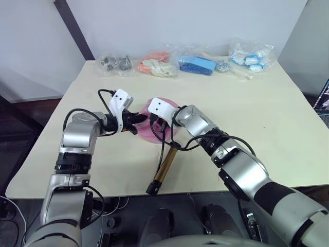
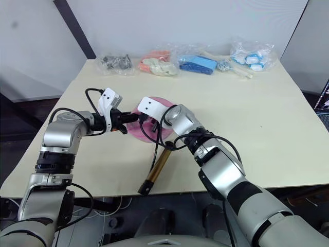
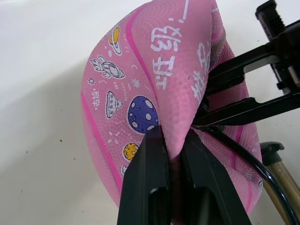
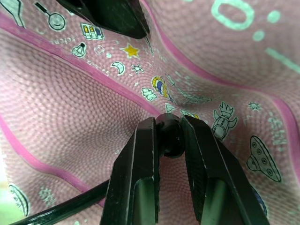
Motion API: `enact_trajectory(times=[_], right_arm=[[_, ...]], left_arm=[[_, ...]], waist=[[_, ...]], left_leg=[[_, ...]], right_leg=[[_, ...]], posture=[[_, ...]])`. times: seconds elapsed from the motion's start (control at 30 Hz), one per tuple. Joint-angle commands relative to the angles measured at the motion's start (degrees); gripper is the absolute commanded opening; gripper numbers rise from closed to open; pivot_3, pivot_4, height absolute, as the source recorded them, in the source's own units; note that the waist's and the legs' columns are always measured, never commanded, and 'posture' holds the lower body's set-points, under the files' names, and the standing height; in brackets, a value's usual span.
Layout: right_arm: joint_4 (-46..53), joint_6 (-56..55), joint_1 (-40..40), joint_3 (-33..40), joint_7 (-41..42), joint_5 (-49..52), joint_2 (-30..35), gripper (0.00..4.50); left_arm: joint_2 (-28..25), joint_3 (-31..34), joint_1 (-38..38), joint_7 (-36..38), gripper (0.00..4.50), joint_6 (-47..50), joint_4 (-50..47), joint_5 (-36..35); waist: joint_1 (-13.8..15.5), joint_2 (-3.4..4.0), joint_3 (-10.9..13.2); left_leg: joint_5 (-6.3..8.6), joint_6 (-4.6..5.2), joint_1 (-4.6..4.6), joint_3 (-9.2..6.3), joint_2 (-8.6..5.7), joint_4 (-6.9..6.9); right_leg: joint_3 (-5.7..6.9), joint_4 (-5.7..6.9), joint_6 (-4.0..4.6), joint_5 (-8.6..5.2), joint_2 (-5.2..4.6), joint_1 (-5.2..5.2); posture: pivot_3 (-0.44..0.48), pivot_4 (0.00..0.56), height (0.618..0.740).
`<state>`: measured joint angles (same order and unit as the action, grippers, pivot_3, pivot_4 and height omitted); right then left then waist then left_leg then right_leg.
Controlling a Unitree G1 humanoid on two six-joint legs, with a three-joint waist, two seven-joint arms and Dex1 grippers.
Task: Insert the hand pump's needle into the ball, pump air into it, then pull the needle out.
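Observation:
The pink ball lies caved in at the middle of the table. My left gripper is shut on a fold of the ball's rim, holding it from the left side. My right gripper is shut on the needle's black fitting, which presses against the ball's printed skin; the pin itself is hidden. The thin black hose runs back from the fitting. The hand pump lies flat on the table just in front of the ball, its gold barrel pointing at the front edge.
Several clear bags line the table's far edge: dark parts, orange items, blue items and white-blue items. The pump's black end lies close to the table's front edge.

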<state>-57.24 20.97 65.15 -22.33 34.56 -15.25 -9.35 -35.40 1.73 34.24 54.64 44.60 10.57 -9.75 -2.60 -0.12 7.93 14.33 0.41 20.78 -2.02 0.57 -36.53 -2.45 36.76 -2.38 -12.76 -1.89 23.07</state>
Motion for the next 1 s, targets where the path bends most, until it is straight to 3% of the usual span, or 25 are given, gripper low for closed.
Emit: enact_trajectory(times=[0.03, 0.63, 1.0], right_arm=[[-9.8, 0.2, -2.0, -2.1, -1.3, -1.6, -7.0, 0.24], [-11.9, -3.6, -3.0, -0.8, -3.7, 0.3, -7.2, 0.24], [8.3, 5.3, -5.3, 1.1, 1.0, 5.1, -3.1, 0.24]], left_arm=[[3.5, -4.7, -1.8, 3.6, 0.00, 1.2, -4.2, -4.2], [2.7, -1.5, -2.8, 0.3, 0.00, 3.2, -7.1, -4.6], [1.4, -3.0, -1.2, -0.3, 0.00, -1.8, -5.7, -1.9]], waist=[[0.0, 0.04, -0.1], [-0.9, 0.16, -0.1], [-0.7, -0.01, 0.5]], left_leg=[[0.00, 0.00, 0.00, 0.00, 0.00, 0.01], [0.00, 0.00, -0.11, -0.10, -0.04, 0.03], [0.00, 0.00, 0.21, -0.27, -0.05, 0.03]], right_leg=[[0.00, 0.00, -0.01, -0.04, 0.00, 0.00], [0.06, -0.03, -0.04, -0.14, -0.09, -0.17], [0.22, -0.03, -0.03, -0.15, -0.07, 0.02]], posture=[[0.000, 0.150, 0.740], [0.000, 0.150, 0.740], [0.000, 0.150, 0.740]])
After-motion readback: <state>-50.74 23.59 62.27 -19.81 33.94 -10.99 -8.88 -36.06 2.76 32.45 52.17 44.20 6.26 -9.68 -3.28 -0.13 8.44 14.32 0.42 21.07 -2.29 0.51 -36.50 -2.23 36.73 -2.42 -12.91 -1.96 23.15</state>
